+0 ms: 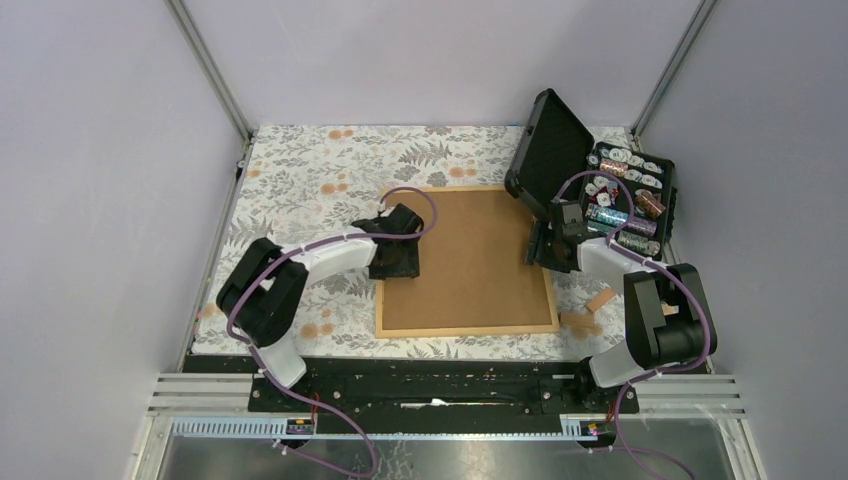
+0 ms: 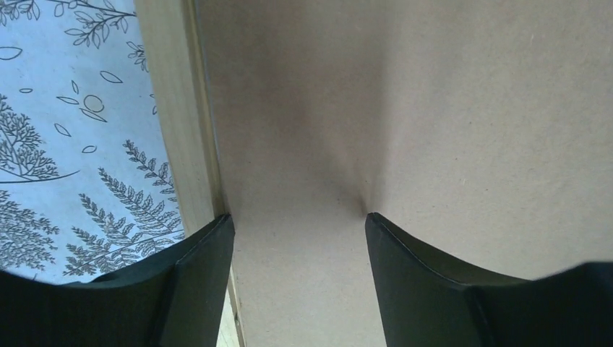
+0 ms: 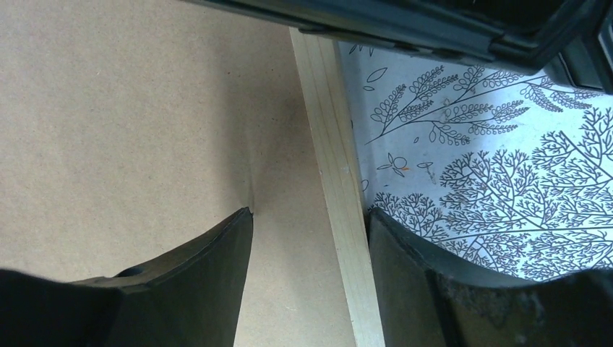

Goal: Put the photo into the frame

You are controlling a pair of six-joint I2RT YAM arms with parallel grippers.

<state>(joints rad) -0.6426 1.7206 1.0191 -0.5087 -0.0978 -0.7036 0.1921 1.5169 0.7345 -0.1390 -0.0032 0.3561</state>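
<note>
Your left gripper (image 2: pixel 296 218) is part way open and holds nothing. One finger (image 2: pixel 202 275) sits over the left rail of the frame (image 2: pixel 173 108). The other finger (image 2: pixel 405 275) touches the brown board (image 2: pixel 434 108) lying inside the frame.

Your right gripper (image 3: pixel 309 213) is part way open too, and also holds nothing. It stands over the right rail, with one finger on the board and one just outside on the leafy cloth (image 3: pixel 506 181).

The frame lies flat in the middle of the table. The left gripper is at its 9 o'clock side and the right gripper at its 3 o'clock side. Both rails run from 12 to 6.

You cannot see the photo. The board covers the whole inside of the frame, so the photo may be under it, but I cannot tell.

Both arms bend inward and point down, and they look equally near. I think the next move works on the board's edges.

The open black case (image 1: pixel 545 150) stands at 1 o'clock, close to the right arm.
</note>
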